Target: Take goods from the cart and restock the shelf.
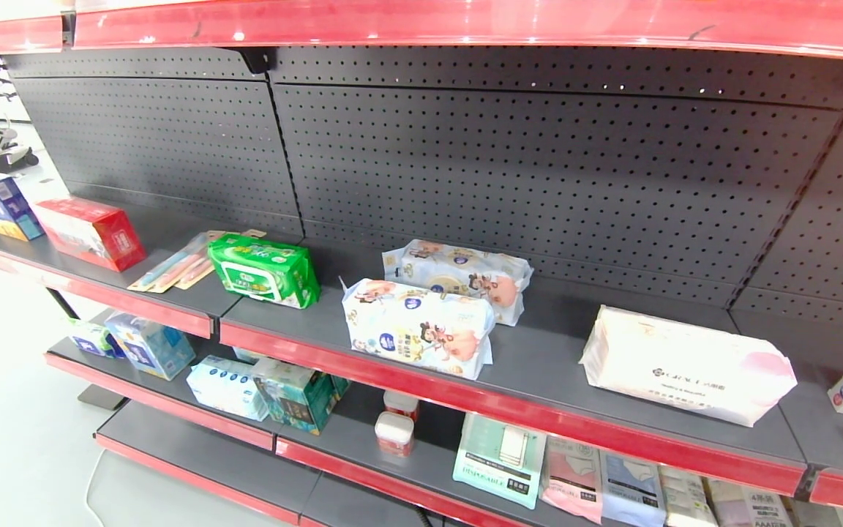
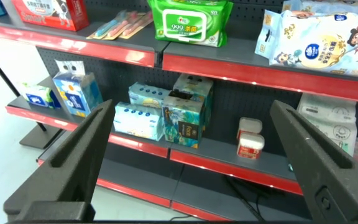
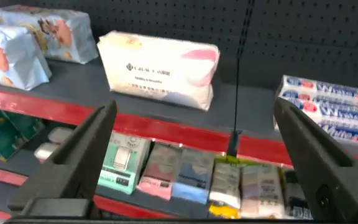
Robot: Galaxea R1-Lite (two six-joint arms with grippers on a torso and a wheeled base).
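Left gripper (image 2: 191,104) agape facing green pack (image 2: 190,22); right gripper (image 3: 194,104) agape facing white pack (image 3: 160,62).

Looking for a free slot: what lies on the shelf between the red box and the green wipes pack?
Flat toothbrush packs lie between the red box and green wipes pack, seen in the head view.

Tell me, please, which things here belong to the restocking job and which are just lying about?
Job: shelf, green wipes pack, cartoon-print packs, white tissue pack, left end effector and right end effector, both open.
Lying about: equipment on the floor past the shelf's left end.
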